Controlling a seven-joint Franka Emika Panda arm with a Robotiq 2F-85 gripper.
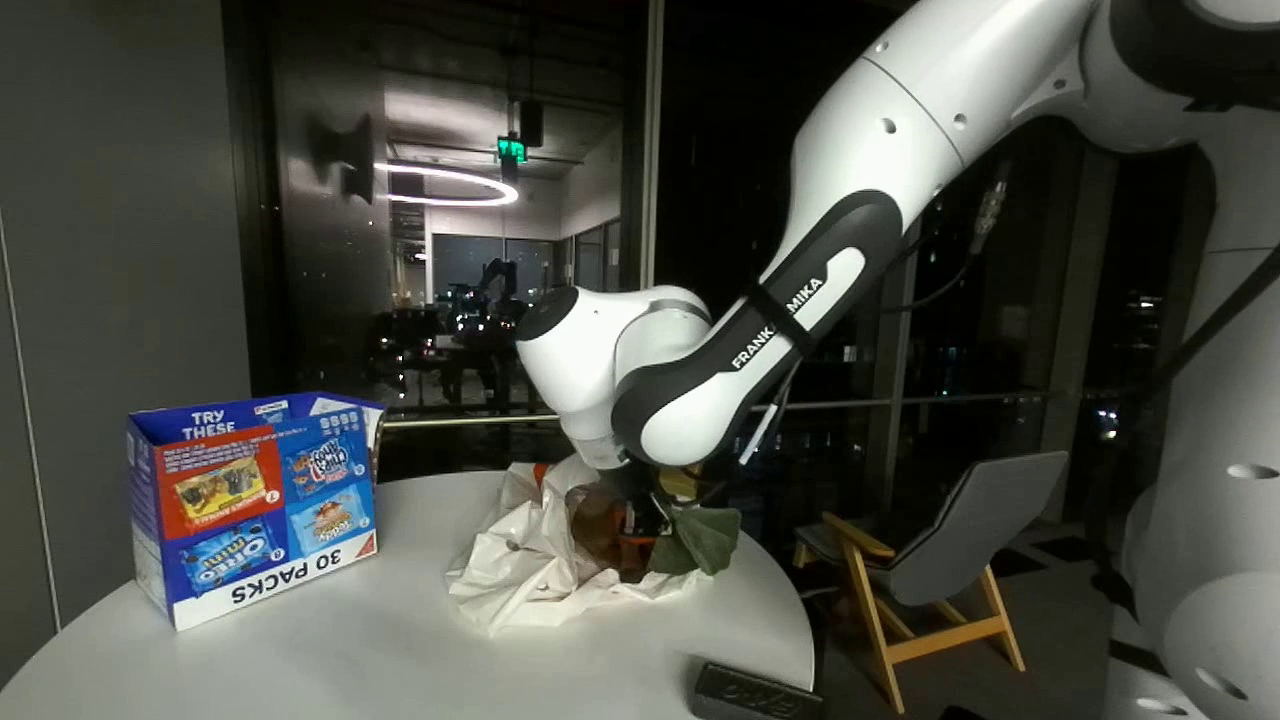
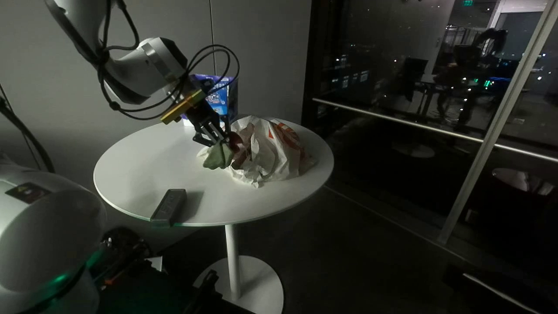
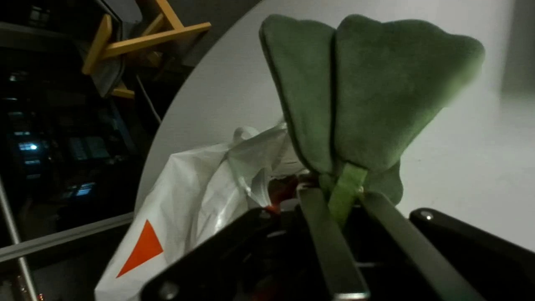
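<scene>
With your fingers (image 3: 324, 236) standing nearly together, you are pinching a light-green tab (image 3: 349, 179) at the base of a green leaf-shaped plush (image 3: 376, 88), its broad, soft lobes fanning out past the tips in the wrist view. You are holding that plush just beside the crumpled mouth of a white plastic bag (image 2: 279, 152), which is lying on a round white worktop (image 2: 139, 170) and showing orange print. Close to the fingers, a reddish-brown rounded shape (image 1: 598, 530) is peeking from the bag's opening; whether it is joined to the plush is not showing clearly. In both exterior views, a blue snack box (image 1: 265, 510) is standing on the worktop, apart from the bag, while a dark block (image 1: 757, 692) with lettering is lying at the worktop's edge. In an exterior view, a gray chair (image 1: 980, 520) with a wooden frame is standing near the worktop.
</scene>
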